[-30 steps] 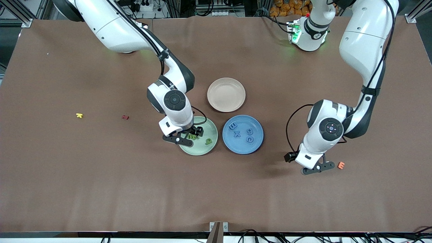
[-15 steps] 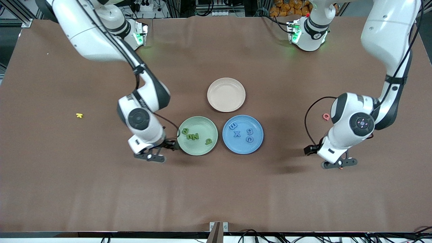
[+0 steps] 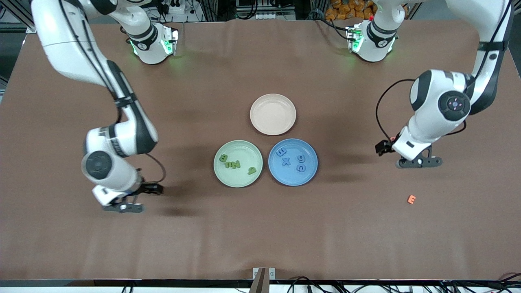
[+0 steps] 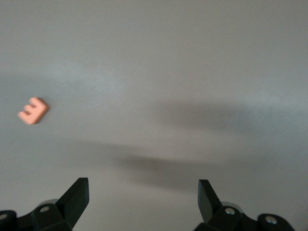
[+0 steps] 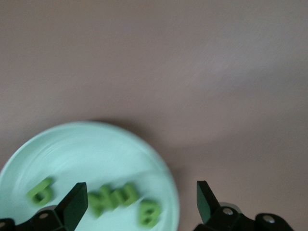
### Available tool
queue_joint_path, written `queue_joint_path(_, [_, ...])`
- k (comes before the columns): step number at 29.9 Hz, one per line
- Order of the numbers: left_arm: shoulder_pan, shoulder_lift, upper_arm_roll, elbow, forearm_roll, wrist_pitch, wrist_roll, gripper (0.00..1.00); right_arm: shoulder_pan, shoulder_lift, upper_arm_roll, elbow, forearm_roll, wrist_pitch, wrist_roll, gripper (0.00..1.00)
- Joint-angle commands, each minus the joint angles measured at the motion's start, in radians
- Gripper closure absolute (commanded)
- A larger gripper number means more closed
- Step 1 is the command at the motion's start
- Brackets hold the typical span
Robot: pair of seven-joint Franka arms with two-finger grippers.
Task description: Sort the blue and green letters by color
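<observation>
Left pincer (image 3: 419,162) spread wide and empty, up over the counter (image 3: 260,228); right pincer (image 3: 122,207) likewise, arm bent low.

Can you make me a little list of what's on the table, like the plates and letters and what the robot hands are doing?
green plate: green letters on it
blue plate: blue letters on it
beige plate: nothing on it
orange E: loose on the table, toward the left arm's end
left gripper: open, holding nothing
right gripper: open, holding nothing
</observation>
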Motion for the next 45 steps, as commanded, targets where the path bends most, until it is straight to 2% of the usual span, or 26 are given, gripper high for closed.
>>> queue_joint_path(1, [-0.001, -0.169, 0.008, -0.086, -0.057, -0.089, 0.077, 0.00, -0.043, -0.047, -0.078, -0.006, 0.112, -0.018, -0.206, 0.00])
queue_joint_path(7, [-0.001, -0.229, 0.033, -0.081, -0.086, -0.103, 0.099, 0.00, -0.094, -0.074, -0.132, -0.005, 0.177, -0.019, -0.365, 0.00])
queue_joint_path(13, [-0.001, -0.276, 0.053, -0.070, -0.121, -0.103, 0.092, 0.00, -0.122, -0.112, -0.134, -0.003, 0.174, -0.067, -0.378, 0.00])
queue_joint_path(18, [-0.008, -0.276, 0.057, 0.035, -0.110, -0.109, 0.094, 0.00, -0.135, -0.168, -0.134, 0.015, 0.174, -0.162, -0.375, 0.00])
queue_joint_path(26, [-0.011, -0.265, 0.057, 0.258, -0.124, -0.283, 0.092, 0.00, -0.146, -0.269, -0.134, 0.049, 0.174, -0.337, -0.368, 0.00])
queue_joint_path(32, [-0.010, -0.275, 0.074, 0.359, -0.124, -0.405, 0.097, 0.00, -0.143, -0.356, -0.132, 0.072, 0.174, -0.440, -0.367, 0.00])
queue_joint_path(37, [-0.011, -0.273, 0.073, 0.427, -0.133, -0.506, 0.163, 0.00, -0.143, -0.438, -0.129, 0.073, 0.167, -0.477, -0.367, 0.00])
queue_joint_path(39, [-0.013, -0.275, 0.072, 0.447, -0.170, -0.551, 0.172, 0.00, -0.140, -0.470, -0.128, 0.073, 0.166, -0.489, -0.367, 0.00])
queue_joint_path(45, [-0.007, -0.272, 0.076, 0.454, -0.216, -0.613, 0.172, 0.00, -0.143, -0.556, -0.126, 0.087, 0.169, -0.591, -0.367, 0.00])
